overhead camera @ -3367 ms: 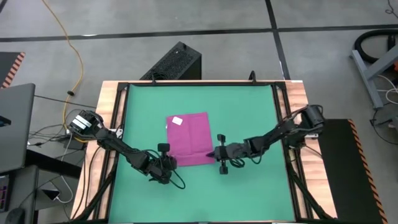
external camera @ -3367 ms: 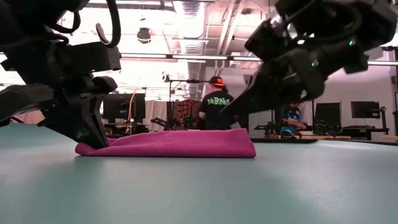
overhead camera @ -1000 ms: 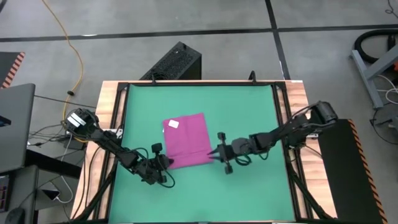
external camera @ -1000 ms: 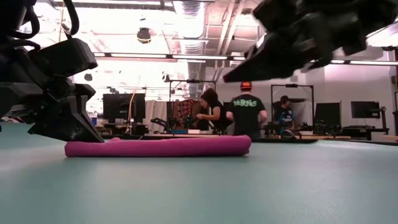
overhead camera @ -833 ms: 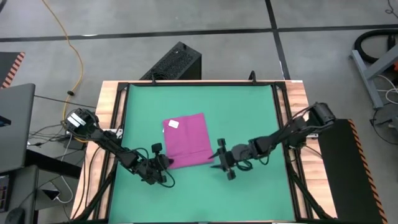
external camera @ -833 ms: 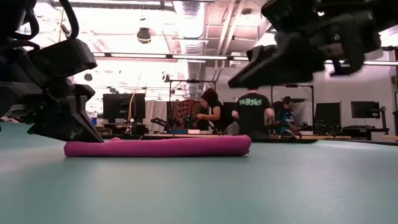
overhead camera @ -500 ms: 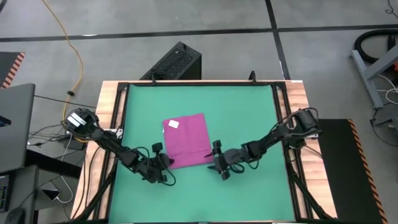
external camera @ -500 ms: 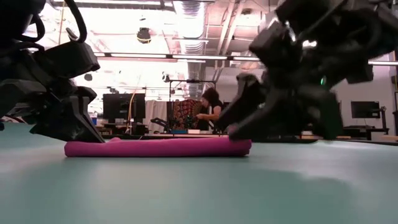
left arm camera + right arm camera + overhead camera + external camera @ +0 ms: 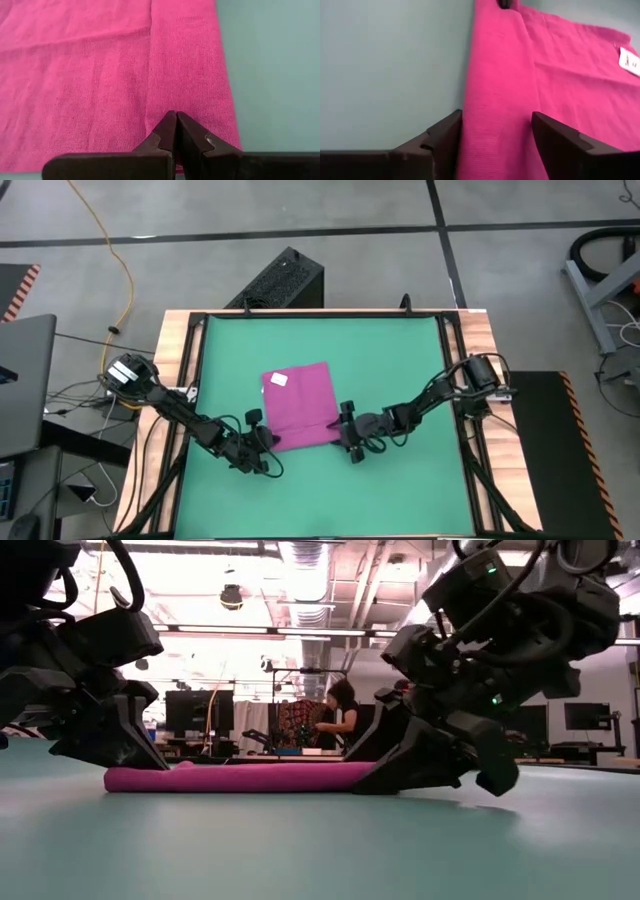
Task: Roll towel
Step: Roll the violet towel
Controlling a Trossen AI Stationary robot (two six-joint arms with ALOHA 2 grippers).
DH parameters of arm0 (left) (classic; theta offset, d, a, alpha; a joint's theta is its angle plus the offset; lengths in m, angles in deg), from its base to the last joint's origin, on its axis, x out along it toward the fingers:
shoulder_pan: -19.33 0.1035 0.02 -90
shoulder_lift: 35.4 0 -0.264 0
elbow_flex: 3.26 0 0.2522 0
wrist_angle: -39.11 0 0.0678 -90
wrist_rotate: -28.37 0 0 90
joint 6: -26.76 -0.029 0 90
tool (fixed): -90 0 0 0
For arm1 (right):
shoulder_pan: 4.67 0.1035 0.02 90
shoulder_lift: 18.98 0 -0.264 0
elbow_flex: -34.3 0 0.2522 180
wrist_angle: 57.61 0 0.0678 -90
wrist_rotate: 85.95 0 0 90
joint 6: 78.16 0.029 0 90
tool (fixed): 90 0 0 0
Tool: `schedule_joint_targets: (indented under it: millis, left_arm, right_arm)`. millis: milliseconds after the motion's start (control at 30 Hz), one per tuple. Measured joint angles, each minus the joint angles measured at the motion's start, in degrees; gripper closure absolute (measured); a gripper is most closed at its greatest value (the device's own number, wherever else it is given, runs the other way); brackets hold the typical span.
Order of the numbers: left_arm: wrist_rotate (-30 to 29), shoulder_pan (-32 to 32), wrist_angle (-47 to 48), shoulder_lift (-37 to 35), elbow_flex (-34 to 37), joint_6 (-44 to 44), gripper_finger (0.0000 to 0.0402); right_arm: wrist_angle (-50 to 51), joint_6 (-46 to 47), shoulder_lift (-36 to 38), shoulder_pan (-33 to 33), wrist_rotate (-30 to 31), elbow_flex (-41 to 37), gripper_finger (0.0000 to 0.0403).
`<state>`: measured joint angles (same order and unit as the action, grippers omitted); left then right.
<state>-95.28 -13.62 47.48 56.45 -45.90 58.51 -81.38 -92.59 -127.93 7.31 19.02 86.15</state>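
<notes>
The magenta towel lies on the green mat, its white tag at the far left corner. Its near edge is turned over into a thick strip. My left gripper is shut at the left end of that strip. My right gripper is open and low at the strip's right end. In the right wrist view its two fingers stand on either side of the strip, one over the bare mat and one over the flat cloth. My left gripper rests its shut fingertips on the turned-over strip, near its left end. It slants down from the near left and points along the strip. No cloth shows between the fingers. The towel lies flat on the mat.
A black frame borders the mat on all sides. A black box stands on the floor beyond the far edge. Bare mat lies to the far side and right of the towel. A person shows in the room behind.
My right gripper has opened, come down from above the table to the mat, and moved a little toward the table's left edge, up to the towel's right end. The towel has turned slightly and shifted a little to the left.
</notes>
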Motion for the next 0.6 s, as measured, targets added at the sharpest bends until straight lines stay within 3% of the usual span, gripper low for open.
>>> schedule_joint_targets:
  millis: [200,433,600]
  left_arm:
    - [0.96,0.04,0.07,0.0,0.0,-0.2,0.0401]
    - [2.53,0.07,-0.68,0.02,-0.03,-0.13,0.0402]
    - [4.42,-0.02,-2.68,0.07,-0.04,-0.61,0.0402]
  right_arm:
    - [2.1,2.57,-0.04,-1.1,-0.35,0.02,0.0237]
    - [3.01,6.51,-0.11,-0.61,0.71,-0.04,0.0379]
    - [4.8,10.49,1.41,0.44,0.6,-0.14,0.0381]
